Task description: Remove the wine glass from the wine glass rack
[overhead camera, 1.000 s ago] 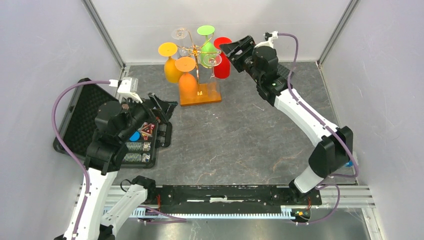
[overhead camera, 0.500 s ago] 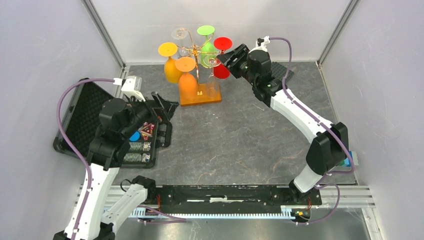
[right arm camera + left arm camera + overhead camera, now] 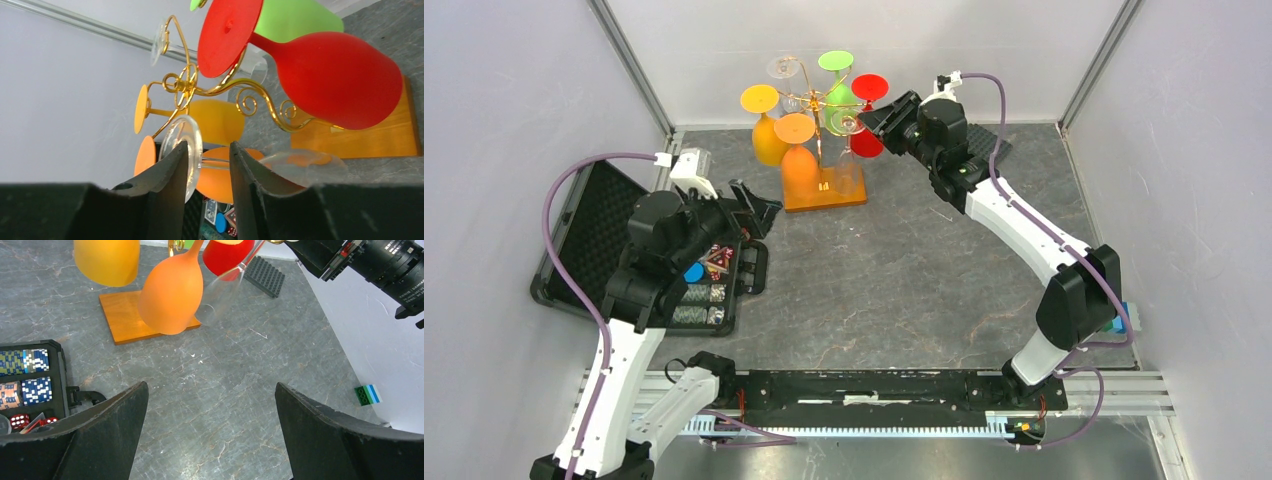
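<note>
The wine glass rack [image 3: 829,188] stood at the far side of the counter [image 3: 904,260]. The clear wine glass [image 3: 195,140] hung bowl-down, its foot hooked in a scrolled arm. The right claw [image 3: 208,150], partly open, flanked that foot, presumably to slide it outward; contact could not be confirmed. The left claw [image 3: 210,386] hung wide open, apart from the rack. Printing on the right wrist camera [image 3: 395,260] was unreadable.

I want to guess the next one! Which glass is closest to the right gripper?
The clear wine glass whose stem sits between the right gripper's fingers. The red glass, green glass and orange glass hang farther off.
</note>
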Available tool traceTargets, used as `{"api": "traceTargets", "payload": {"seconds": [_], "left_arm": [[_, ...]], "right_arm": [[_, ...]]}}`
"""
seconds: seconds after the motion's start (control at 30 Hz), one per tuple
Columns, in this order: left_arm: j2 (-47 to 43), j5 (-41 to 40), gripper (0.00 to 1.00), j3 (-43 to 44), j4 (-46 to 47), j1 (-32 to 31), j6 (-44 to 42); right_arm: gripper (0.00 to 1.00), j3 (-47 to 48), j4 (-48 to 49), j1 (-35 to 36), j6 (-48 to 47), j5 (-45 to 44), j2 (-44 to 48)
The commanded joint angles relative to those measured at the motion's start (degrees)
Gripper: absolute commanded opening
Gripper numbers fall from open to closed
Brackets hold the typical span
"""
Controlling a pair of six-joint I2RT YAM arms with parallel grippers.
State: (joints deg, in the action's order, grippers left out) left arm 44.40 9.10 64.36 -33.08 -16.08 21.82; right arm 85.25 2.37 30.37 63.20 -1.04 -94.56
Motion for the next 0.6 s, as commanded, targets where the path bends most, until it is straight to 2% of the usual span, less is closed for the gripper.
{"api": "traceTargets", "payload": {"seconds": [0.0,0.1,0.2,0.3,0.33,0.57], "left_arm": [[0.33,-0.35,1.0,3.0,1.05,0.26,0.33],[0.4,0.07,1.0,3.11,0.99,0.26,0.32],[0.55,0.97,1.0,3.17,1.13,0.26,0.15],[0.9,1.28,1.0,3.32,1.18,0.26,-0.1],[0.95,1.4,1.0,3.41,1.18,0.26,-0.12],[0.3,1.26,1.0,3.72,1.08,0.26,-1.02]], "right_arm": [[0.39,0.41,4.33,0.22,2.79,3.33,0.97],[0.34,-0.06,5.49,0.22,4.23,4.54,1.16],[0.24,-0.56,5.7,0.17,4.52,4.87,1.56],[0.04,-0.7,5.24,0.22,4.06,4.62,2.12],[0.01,-0.7,5.11,0.17,3.98,4.49,2.26],[0.0,-0.82,5.23,0.35,5.84,4.81,2.44]]}}
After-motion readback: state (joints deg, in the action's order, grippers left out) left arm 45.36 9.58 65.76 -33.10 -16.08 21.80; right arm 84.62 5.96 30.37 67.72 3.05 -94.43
